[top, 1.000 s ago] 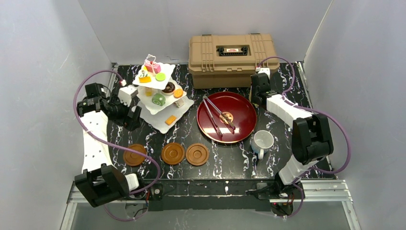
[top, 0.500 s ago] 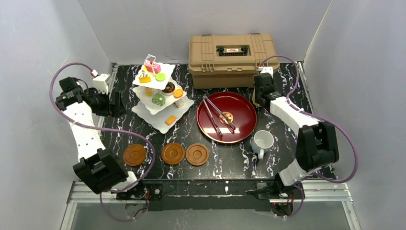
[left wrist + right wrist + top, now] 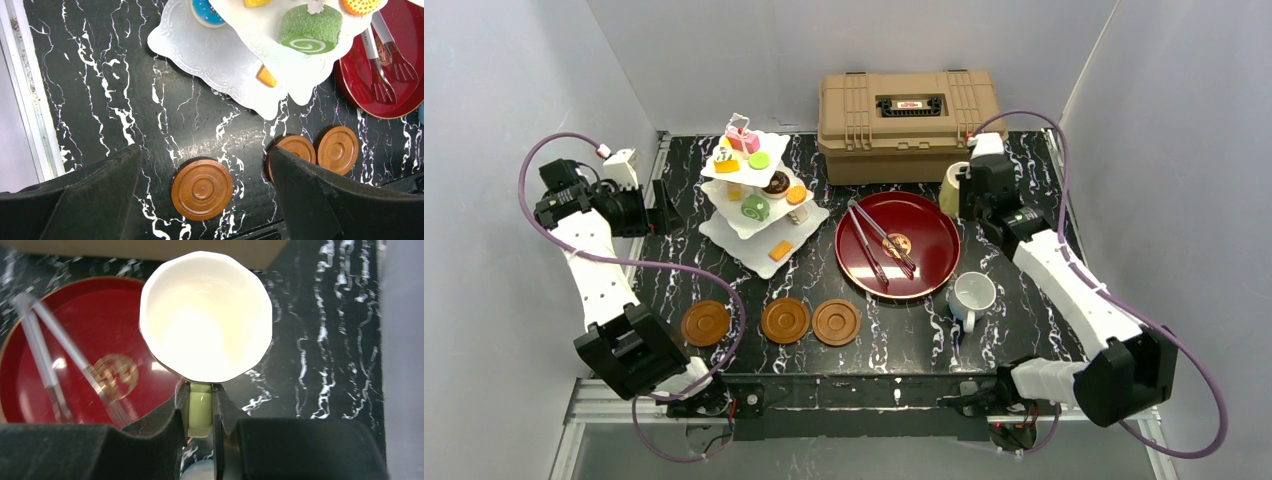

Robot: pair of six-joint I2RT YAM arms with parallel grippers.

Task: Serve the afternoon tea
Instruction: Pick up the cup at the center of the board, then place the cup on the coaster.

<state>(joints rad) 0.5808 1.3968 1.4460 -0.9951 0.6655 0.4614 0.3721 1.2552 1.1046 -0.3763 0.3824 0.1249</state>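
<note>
**Top view.**
- Stand (image 3: 724, 232): far left of the counter (image 3: 904, 345), with three tiers and pastries (image 3: 755, 207) on each.
- Coasters (image 3: 785, 320): three in a row near the front, all bare.
- White mug (image 3: 972, 296): on the counter just beside the tray (image 3: 934, 230), at its near right rim.
- Tongs (image 3: 879, 240): lying in the tray.
- Case (image 3: 911, 110): at the back.
- Cream mug (image 3: 950, 190): at the tray's far right rim, in front of the case and against the right hand (image 3: 966, 195).
- Left hand (image 3: 662, 205): left of the stand, apart from it.

**Left wrist view.**
- Left hand: spread wide, holding nothing.
- The coasters show between its fingers. The stand's lower tiers, with roll (image 3: 310, 32) and orange cookie, lie beyond.

**Right wrist view.**
- Right hand: narrowed onto the cream mug's handle (image 3: 200, 407).
- The mug is upright, mouth up and empty. Whether its base is off the counter cannot be told.

**Step in hand, as judged:** carry the cream mug to a coaster.

**Handling notes:**
- The grip is on the handle alone, so the mug may swing.
- Lift straight up and clear the tray rim and the white mug.
- Travel slowly and keep the mug level.
- Lower it centred on the rightmost coaster, and release only once it is seated.
</note>
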